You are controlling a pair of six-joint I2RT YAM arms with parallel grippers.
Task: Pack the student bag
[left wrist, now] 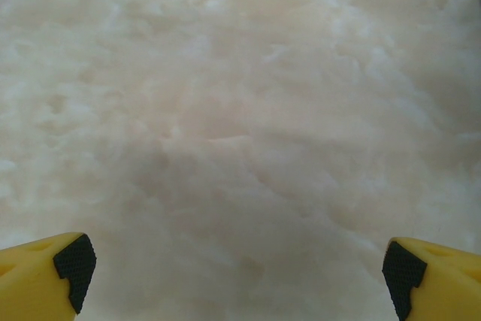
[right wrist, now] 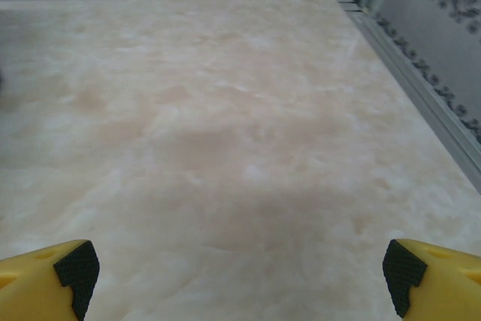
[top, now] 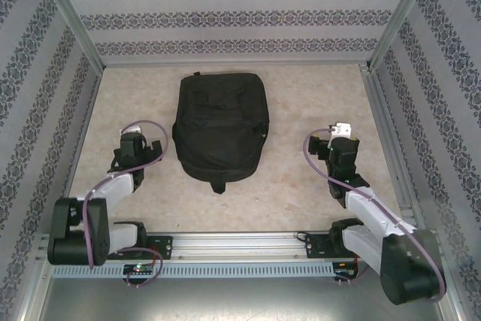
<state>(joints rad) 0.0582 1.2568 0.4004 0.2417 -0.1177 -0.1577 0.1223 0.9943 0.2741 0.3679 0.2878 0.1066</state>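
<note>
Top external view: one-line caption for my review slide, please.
Black student bag lies flat on the marbled table between left gripper and right gripper, both open, empty and clear of it.

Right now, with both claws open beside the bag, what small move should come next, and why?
Probably swing the left claw toward the student bag. The bag lies flat between the arms, with no opening showing. The left claw and the right claw stand open and empty over the table, and the left one is nearer the bag.
</note>
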